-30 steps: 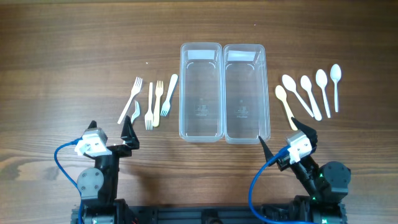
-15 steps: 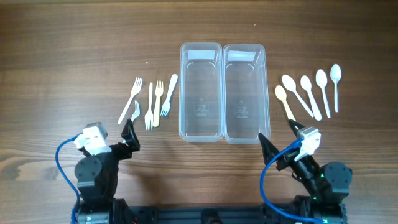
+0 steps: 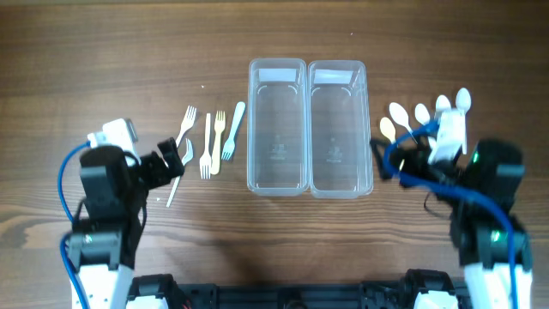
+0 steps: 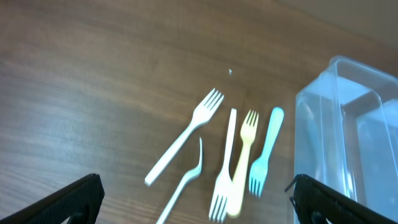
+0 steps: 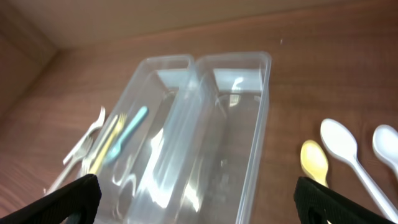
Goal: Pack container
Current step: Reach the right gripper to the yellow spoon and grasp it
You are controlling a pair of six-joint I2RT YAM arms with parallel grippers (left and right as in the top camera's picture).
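Two clear empty containers stand side by side mid-table, the left one (image 3: 277, 129) and the right one (image 3: 339, 129). Several plastic forks lie left of them: white ones (image 3: 206, 150), a yellow one (image 3: 218, 137) and a light blue one (image 3: 232, 129). My left gripper (image 3: 167, 163) is open and empty, just near of the forks (image 4: 244, 155). Several spoons (image 3: 397, 113) lie right of the containers, partly hidden by my right arm. My right gripper (image 3: 386, 159) is open and empty beside the right container (image 5: 239, 124), near a yellow spoon (image 5: 314, 160).
A bent white fork (image 4: 186, 180) lies closest to my left gripper. White spoons (image 5: 345, 146) show at the right of the right wrist view. Blue cables trail from both arms.
Both arms have risen from the table's front edge and moved forward. The left gripper now sits by the forks, the right one over the near ends of the spoons.
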